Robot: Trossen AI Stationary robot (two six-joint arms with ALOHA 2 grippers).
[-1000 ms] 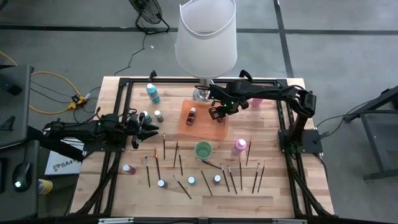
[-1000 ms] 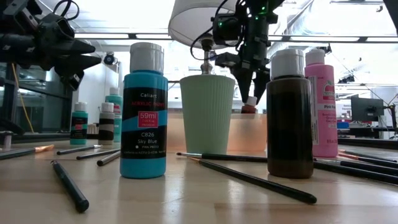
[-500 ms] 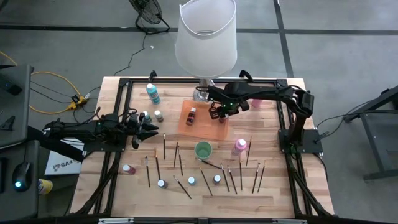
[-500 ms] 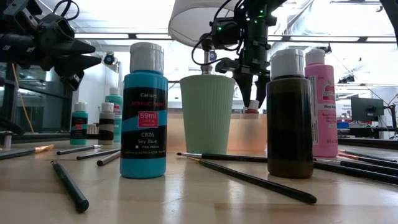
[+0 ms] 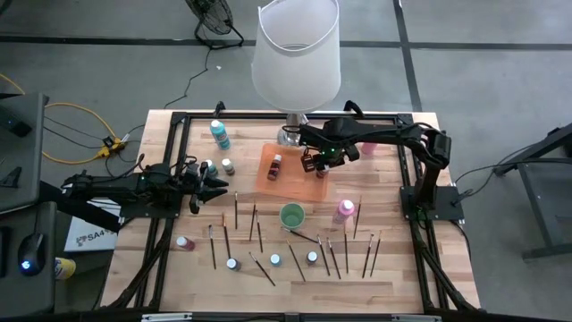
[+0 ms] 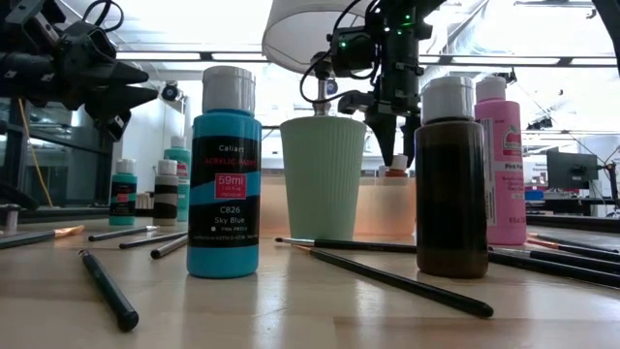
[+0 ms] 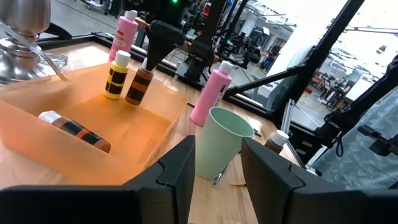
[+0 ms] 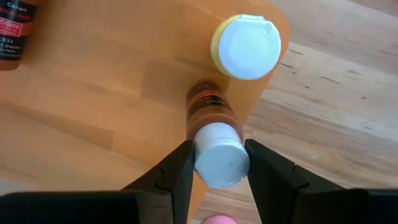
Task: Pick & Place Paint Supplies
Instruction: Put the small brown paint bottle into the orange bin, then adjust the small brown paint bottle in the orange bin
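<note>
Two dark, near-black jointed arms; looped black cables along the links; small green lights glowing near the right arm's wrist; thick, blunt, matte black fingers (image 7: 180, 168), angular in outline.

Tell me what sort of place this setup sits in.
Probably a robotics lab or workshop. The wooden table stands on a bare concrete floor with loose cables, and the left wrist view shows more metal frames and equipment beyond it.

The wooden table (image 5: 197, 268) carries an orange tray (image 5: 308, 185), a green cup (image 5: 291, 215), bottles and brushes.
</note>
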